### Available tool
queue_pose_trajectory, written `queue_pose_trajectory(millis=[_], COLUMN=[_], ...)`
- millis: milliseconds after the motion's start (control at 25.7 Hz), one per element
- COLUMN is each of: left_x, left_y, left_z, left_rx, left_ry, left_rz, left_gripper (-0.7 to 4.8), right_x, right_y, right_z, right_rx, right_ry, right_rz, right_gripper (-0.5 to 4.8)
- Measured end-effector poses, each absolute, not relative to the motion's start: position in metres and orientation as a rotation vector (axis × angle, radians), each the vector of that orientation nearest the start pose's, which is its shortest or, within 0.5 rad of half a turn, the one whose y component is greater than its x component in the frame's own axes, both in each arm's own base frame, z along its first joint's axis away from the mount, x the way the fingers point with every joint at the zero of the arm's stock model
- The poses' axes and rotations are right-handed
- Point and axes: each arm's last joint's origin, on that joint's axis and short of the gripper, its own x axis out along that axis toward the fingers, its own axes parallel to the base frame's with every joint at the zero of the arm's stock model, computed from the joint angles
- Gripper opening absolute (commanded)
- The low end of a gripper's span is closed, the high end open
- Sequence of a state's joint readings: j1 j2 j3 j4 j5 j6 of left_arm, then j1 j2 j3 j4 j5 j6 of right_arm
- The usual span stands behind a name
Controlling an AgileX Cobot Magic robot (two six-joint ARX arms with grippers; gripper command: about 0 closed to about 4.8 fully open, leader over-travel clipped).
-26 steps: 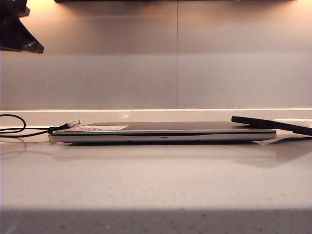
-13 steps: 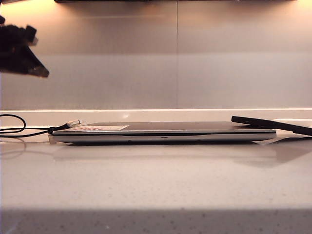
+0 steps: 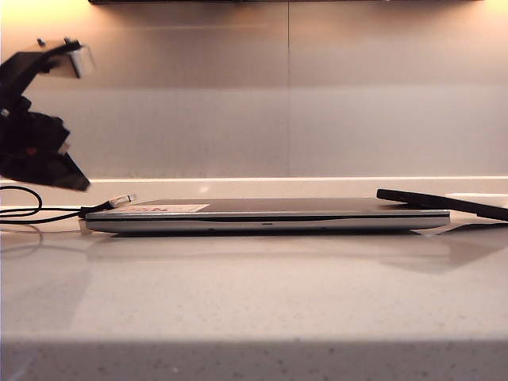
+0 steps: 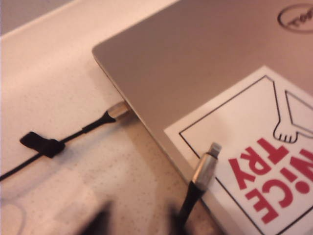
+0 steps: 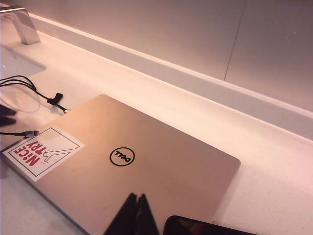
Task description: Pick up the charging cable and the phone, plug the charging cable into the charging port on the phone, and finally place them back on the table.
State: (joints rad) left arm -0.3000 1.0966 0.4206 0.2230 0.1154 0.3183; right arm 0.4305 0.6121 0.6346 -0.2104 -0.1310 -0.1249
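Observation:
The charging cable [image 4: 207, 164] lies with its silvery tip on the laptop's stickered corner, and its black cord [image 3: 49, 213] trails off left over the table [image 3: 254, 294]. My left gripper [image 4: 137, 224] hangs open just above the table, its blurred fingers [image 4: 98, 221] apart, and the cord runs past one of them. In the exterior view the left gripper [image 3: 75, 181] hovers close above the cable. The black phone [image 3: 444, 203] rests tilted on the laptop's right end. My right gripper [image 5: 137, 215] is shut and empty over the laptop lid, beside the phone [image 5: 205, 228]. The charging port is too small to make out.
A closed silver laptop [image 3: 270, 214] with a red "NICE TRY" sticker [image 4: 266, 176] lies across the middle. A second thin cord [image 4: 116, 110] is plugged into its side. A faucet [image 5: 22, 22] and sink basin stand beyond the cables. A low backsplash ledge [image 3: 262, 184] runs behind.
My left arm has come down at the left of the exterior view, from the top corner to just above the cable. Cable, laptop and phone have not moved.

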Motion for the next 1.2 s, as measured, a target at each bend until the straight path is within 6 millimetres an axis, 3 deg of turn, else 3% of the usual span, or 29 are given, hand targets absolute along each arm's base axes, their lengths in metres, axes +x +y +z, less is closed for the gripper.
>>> queue_pose_trajectory(millis=[272,466,1205], left_x=[0.2051,0.2051,0.2045], left_y=[-0.0669,-0.0669,-0.0668], left_z=[0.1879,0.1879,0.1868], left_rx=[0.399,0.445,0.55], left_ry=[0.383,0.372,0.358], left_rz=[-0.489,-0.499,-0.523], left_gripper=[1.65,2.21,2.2], right_x=[0.1278,0.1278,0.128], right_y=[0.0629,0.0629,0.063], right_z=[0.3025,0.3025,0.3024], right_rx=[-0.15,-0.15,-0.15], right_ry=[0.155,0.155,0.156], right_rz=[0.571,0.571,0.571], right_gripper=[-0.05,-0.05,-0.05])
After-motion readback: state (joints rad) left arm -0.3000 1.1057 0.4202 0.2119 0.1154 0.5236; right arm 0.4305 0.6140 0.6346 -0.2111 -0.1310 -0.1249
